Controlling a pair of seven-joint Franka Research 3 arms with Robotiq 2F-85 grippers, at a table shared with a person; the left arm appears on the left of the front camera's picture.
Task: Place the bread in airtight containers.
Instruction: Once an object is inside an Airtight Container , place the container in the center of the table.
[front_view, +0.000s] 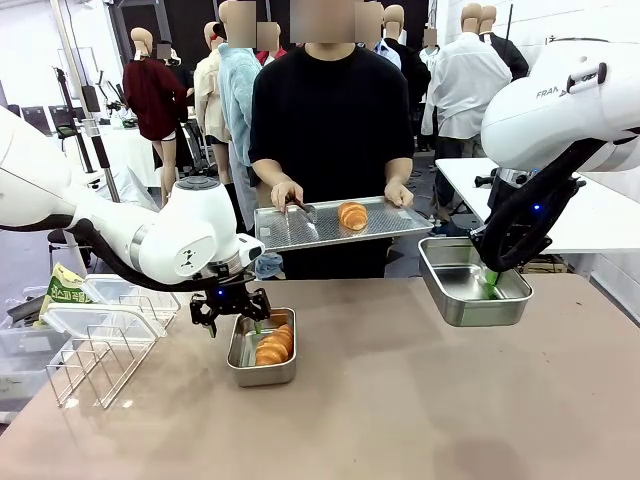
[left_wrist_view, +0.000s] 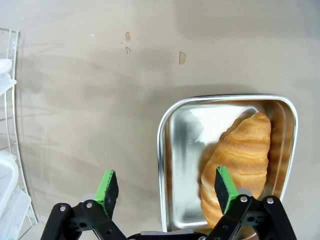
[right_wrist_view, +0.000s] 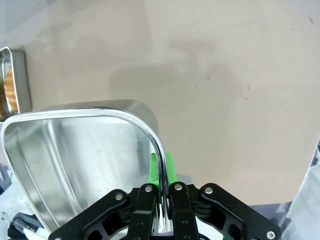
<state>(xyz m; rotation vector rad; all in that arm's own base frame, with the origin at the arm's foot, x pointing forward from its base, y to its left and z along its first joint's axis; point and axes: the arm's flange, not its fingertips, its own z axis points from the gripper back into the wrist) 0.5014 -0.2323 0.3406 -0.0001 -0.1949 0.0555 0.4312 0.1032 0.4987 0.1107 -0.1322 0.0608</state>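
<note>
The left gripper (left_wrist_view: 166, 186) is spread wide, holding nothing. Its green pads (left_wrist_view: 107, 185) straddle the long rim of a steel tub (left_wrist_view: 162, 150): one pad is outside the rim, over the bare table (left_wrist_view: 90, 90), and the other is inside, just above a croissant (left_wrist_view: 240, 160). The croissant lies lengthwise in the tub, against the wall farthest from that rim.

In the front view the left gripper (front_view: 235, 318) hangs at the tub's (front_view: 262, 376) left far corner.

To the right of this tub and farther back, the right gripper (right_wrist_view: 161, 167) is pressed together on the rim of a second tub (right_wrist_view: 75, 150). It pinches the steel wall between its pads. In the front view this second tub (front_view: 455, 300) hangs tipped from the right gripper (front_view: 490, 285), with its open side toward the camera.

Beyond the first tub, across the table (front_view: 420, 400), a person holds a flat metal tray (front_view: 300, 232) with a second croissant (front_view: 352, 215) on it. One hand (front_view: 287, 193) grips tongs (front_view: 303, 210). A wire rack (front_view: 95, 355) stands to the left of the first tub.
</note>
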